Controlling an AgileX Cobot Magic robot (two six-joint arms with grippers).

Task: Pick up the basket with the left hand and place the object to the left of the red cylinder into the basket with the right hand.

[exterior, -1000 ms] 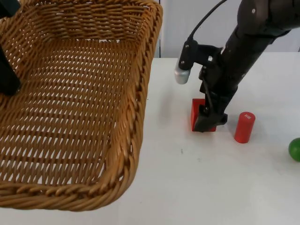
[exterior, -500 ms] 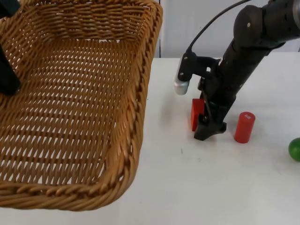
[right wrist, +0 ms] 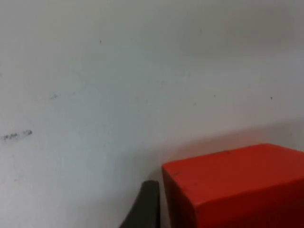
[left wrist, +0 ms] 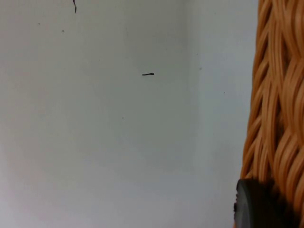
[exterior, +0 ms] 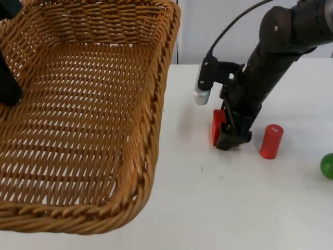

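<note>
A big wicker basket (exterior: pixel 156 104) hangs tilted over the table's left half, with my left gripper (exterior: pixel 9 88) shut on its left rim; one black fingertip (left wrist: pixel 256 209) presses on the weave (left wrist: pixel 280 118). A red block (exterior: pixel 217 127) rests on the table just left of the upright red cylinder (exterior: pixel 271 141). My right gripper (exterior: pixel 229 139) is down over the block's right part, closing on it. In the right wrist view a fingertip (right wrist: pixel 145 206) lies against the block's (right wrist: pixel 237 190) side. The block still touches the table.
A green ball (exterior: pixel 328 165) lies at the table's right edge, right of the cylinder. The grey partition wall stands behind the table. The basket's right rim ends about a hand's width left of the block.
The right gripper dropped lower around the red block, then drew slightly up and in against it. Basket, block and cylinder have stayed in place.
</note>
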